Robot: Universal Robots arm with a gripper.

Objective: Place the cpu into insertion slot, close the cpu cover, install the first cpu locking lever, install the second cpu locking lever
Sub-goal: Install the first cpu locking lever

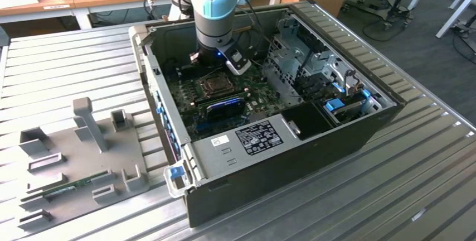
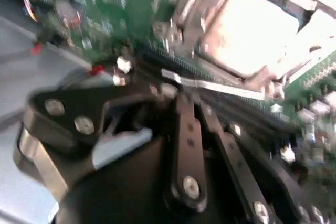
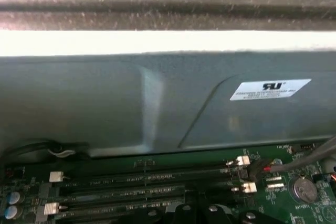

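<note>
Between case walls [image 1: 173, 40], the gripper [image 1: 208, 61] hangs beside the insertion slot [image 1: 215, 85].

1. Pale blue over grey on the arm [image 1: 215, 1].
2. Black outside and dull grey inside on the computer case [image 1: 297, 157], with a white label [image 1: 259, 138] printed in black.
3. Green, speckled with small silver and black parts, on the circuit board [image 1: 186, 93].
4. Silver frame round a darker middle at the insertion slot [image 1: 215, 85].
5. Pale silver-tan on the cpu [image 2: 252, 30].
6. Black with round silver screw heads on the gripper [image 2: 193, 106].
7. Black with white end clips on the memory slots [image 3: 131, 187].
8. Bright blue on the latch [image 1: 175, 172].
9. Silver in parallel ribbed stripes on the table [image 1: 67, 51].
10. Flat mid-grey on the fixture tray [image 1: 82, 157].
</note>
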